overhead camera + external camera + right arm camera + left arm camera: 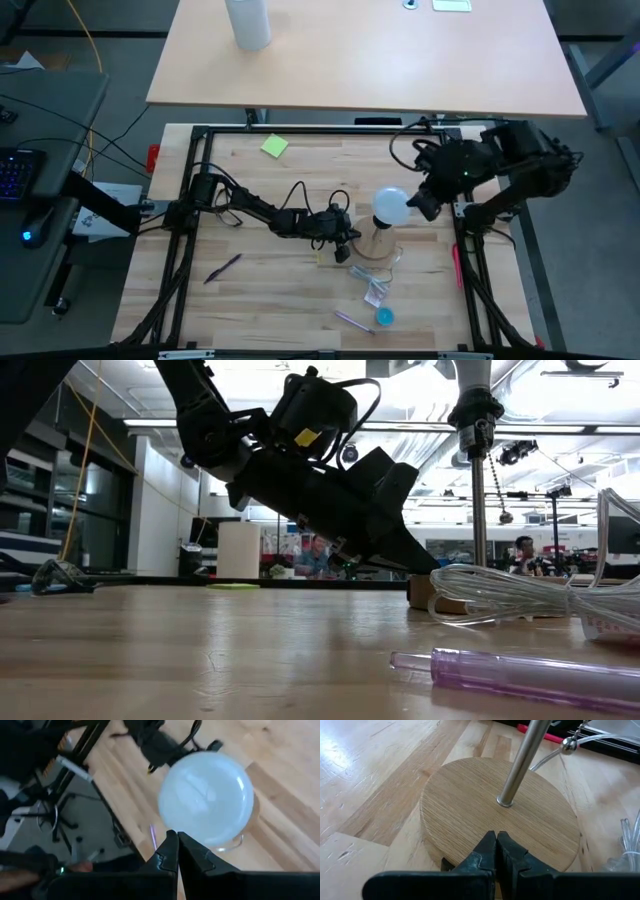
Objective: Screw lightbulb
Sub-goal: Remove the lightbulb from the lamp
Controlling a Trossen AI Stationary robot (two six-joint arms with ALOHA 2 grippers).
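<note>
The white frosted lightbulb (391, 206) (206, 795) sits globe-up atop a metal rod (520, 765) that rises from the middle of a round wooden disc base (470, 805) (376, 243). The join under the globe is a dark socket. My left gripper (346, 246) (496, 849) is shut at the disc's left edge. My right gripper (416, 206) (178, 849) is shut and held high, its tips right beside the globe's right side. My left gripper presses its shut fingertips (489, 851) down on the top of the wooden disc near its rim (470, 852). It comes slanting down from the table's left. The disc lies flat on the table. Whether my right gripper touches the globe (200, 837), I cannot tell.
A clear cord (520, 595) (388, 262) coils beside the disc. A purple tube (520, 672), a blue cap (384, 316) and a dark pen (224, 267) lie toward the near edge. A yellow note (274, 146) is at the far side. A white cylinder (248, 22) stands on the desk beyond.
</note>
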